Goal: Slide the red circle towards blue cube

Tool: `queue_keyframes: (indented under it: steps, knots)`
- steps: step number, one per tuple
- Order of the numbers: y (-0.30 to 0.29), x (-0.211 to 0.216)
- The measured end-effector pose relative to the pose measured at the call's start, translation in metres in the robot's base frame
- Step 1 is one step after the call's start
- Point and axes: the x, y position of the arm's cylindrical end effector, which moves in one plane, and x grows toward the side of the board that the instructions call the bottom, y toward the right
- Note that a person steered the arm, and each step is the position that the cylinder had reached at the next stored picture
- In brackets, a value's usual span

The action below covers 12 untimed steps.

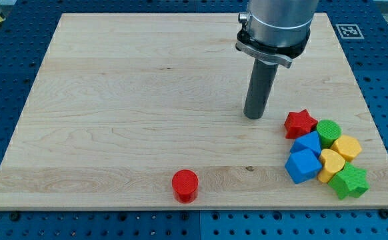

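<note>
A pale wooden desk [147,100] carries a small red cylindrical block, the red circle [185,185], near the view's bottom edge, well apart from the other blocks. At the view's right lies a cluster: a red star [300,123], a green cylinder [328,131], two yellow blocks [347,147] [332,163], a green star-like block [349,181] and two blue blocks, the nearer being the blue cube [303,166]. The arm has no fingers, so nothing opens or closes; my tip [254,117] rests just left of the red star, far from the red circle. Risks, judged: an off-centre push lets the round block slip sideways or off the near edge; a careless approach scatters the cluster.
</note>
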Motion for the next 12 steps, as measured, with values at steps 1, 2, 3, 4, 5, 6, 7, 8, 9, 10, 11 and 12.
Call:
queue_keyframes:
  steps: [1,2,3,4,5,6,7,8,9,10,11,12]
  knots:
    - [0.0,-0.002]
    - [-0.007,0.003]
    - [-0.047,0.05]
    - [-0.047,0.05]
    - [-0.055,0.05]
    - [-0.111,0.055]
    - [-0.113,0.055]
    - [-0.155,0.056]
    - [-0.158,0.056]
    - [-0.16,0.08]
    - [-0.16,0.109]
    - [-0.16,0.121]
